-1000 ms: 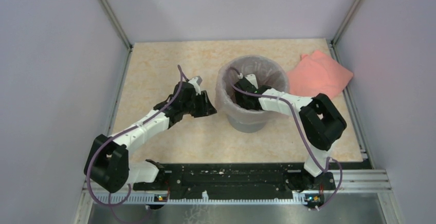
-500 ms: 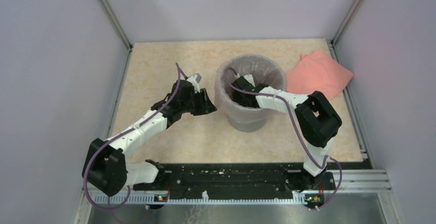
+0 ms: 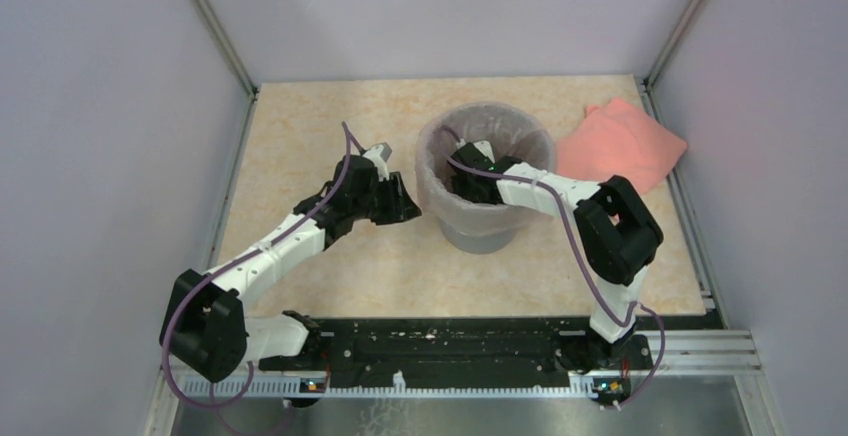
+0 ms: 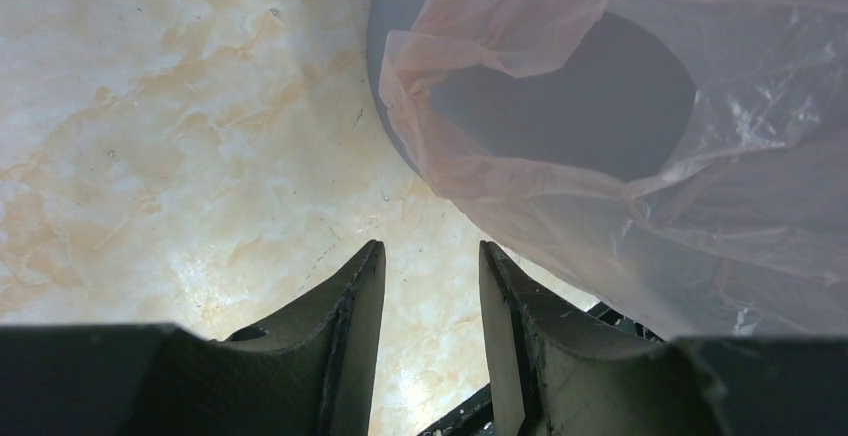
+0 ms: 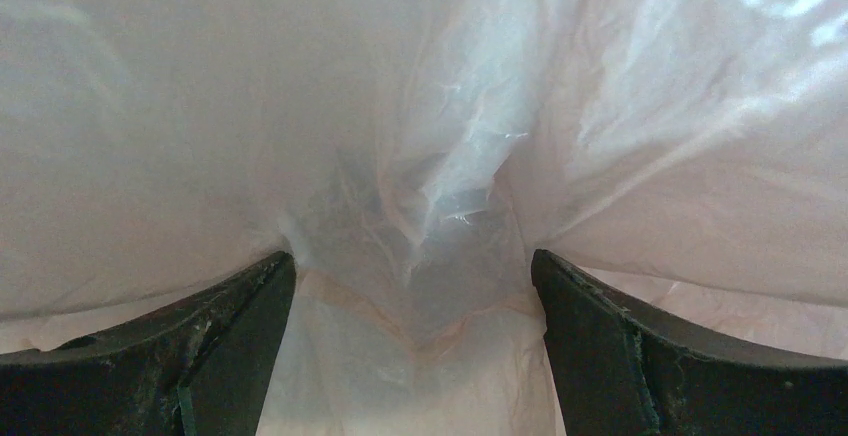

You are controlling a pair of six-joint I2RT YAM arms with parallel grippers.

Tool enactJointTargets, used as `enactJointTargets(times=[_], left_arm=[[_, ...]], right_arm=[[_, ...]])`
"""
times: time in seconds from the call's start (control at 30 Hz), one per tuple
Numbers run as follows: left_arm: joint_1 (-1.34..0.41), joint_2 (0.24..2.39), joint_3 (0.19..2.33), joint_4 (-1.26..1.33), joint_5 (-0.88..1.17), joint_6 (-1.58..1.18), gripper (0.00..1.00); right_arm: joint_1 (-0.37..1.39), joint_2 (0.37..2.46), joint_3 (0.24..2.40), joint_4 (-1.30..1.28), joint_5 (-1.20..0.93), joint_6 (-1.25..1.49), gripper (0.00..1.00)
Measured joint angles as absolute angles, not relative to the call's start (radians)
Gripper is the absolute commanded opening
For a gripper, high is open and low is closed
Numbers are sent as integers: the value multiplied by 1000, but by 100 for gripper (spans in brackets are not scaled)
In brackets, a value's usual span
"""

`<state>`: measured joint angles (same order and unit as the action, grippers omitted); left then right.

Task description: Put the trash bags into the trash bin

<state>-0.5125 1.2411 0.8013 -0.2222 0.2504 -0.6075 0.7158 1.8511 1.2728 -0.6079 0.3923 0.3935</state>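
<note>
Two tools are at the grey bin [image 3: 480,242], which stands upright on the desk [image 3: 300,126]. The pink bag [image 3: 436,196] lines the bin: its thin film is turned over the rim and hangs down the outer wall, so only the grey base shows under it. The left tool [image 3: 408,208] is just beside the bin, on its left side and well above the desk near the hanging film. In the left wrist view this tool [image 4: 430,261] has its jaws a moderate way apart, with only bare desk [image 4: 150,156] between them, so it holds nothing. The same view shows the bag [image 4: 720,216] draped over the wall of the bin [image 4: 392,26], a little ahead of the fingertips and not touching them. The right tool [image 3: 470,178] is inside the bin, with its arm coming over the right side of the rim. In the right wrist view the right tool [image 5: 410,266] has its jaws wide apart. Crinkled film of the bag [image 5: 620,116] fills all the space in front of them, but the fingers [image 5: 200,336] do not pinch it. A salmon bundle [image 3: 622,146] lies on the desk to the right of the bin and a little behind it, very close to the rim. I cannot tell if it touches.
</note>
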Motion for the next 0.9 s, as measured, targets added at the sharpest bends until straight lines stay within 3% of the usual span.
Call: enactJointTargets(times=[0.9], left_arm=[[-513, 1255, 805, -220, 273, -608, 45]], right_arm=[[739, 1767, 1319, -706, 391, 413, 83]])
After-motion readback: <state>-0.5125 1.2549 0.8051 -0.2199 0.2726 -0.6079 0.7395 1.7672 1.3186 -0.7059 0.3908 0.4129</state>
